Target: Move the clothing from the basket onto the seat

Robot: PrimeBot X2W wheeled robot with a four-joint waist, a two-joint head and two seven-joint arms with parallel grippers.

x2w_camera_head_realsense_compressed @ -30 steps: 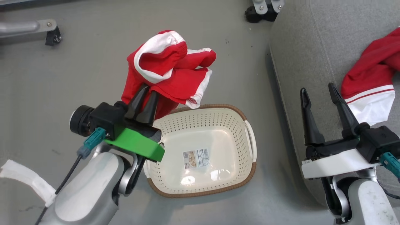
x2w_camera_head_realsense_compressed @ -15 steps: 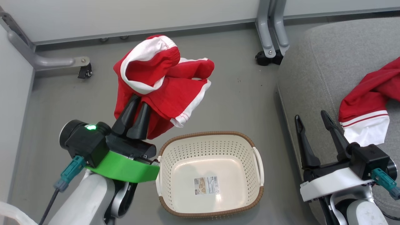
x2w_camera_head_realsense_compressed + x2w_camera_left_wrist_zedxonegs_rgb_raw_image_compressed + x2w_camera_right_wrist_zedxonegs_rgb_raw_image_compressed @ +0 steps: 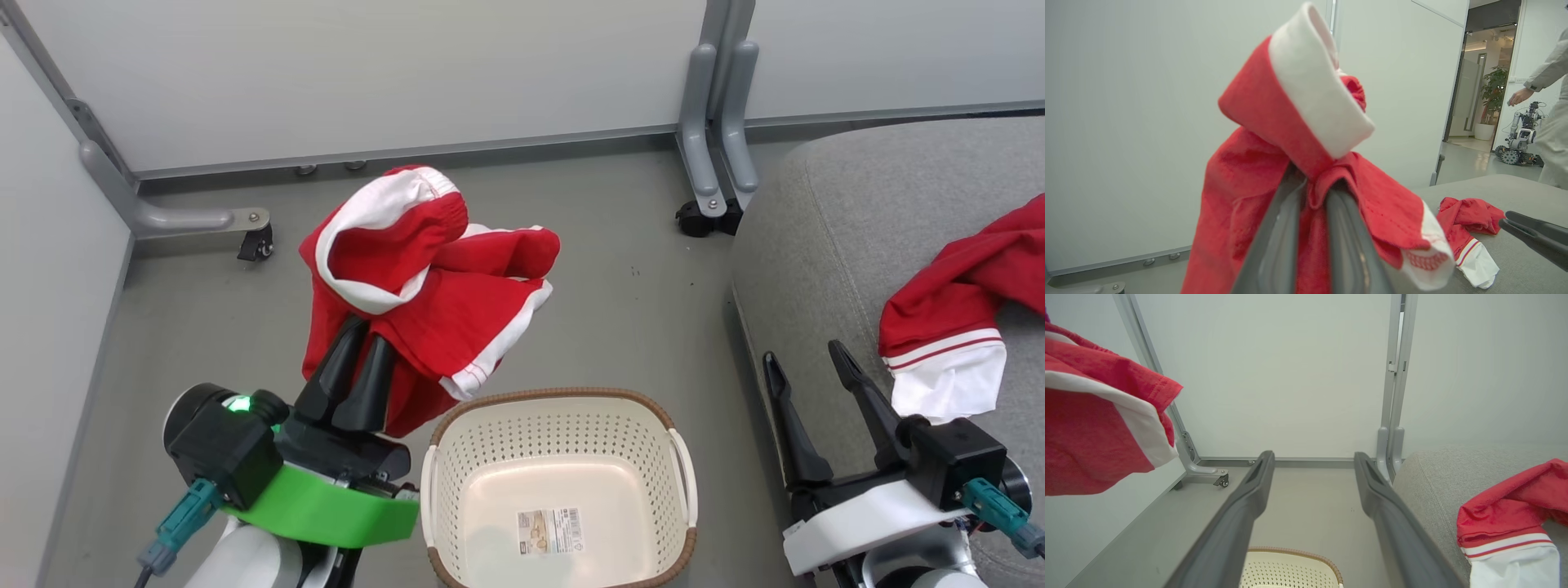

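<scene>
The basket stands empty on the floor; its bottom sticker bears print too small to read. Left of the basket, the left gripper pinches a fold of one red garment between closed fingers, holding it clear above the rim, evidently for carrying across. Right of the basket, the right gripper hovers empty, fingers spread, at the seat edge. Further right, the second garment lies on the seat.

Basket: near side cut by bottom edge; label print too small to read.
Second garment: runs off right edge.
Left gripper: fingertips buried in held garment.
Person: cut by frame edge.
</scene>
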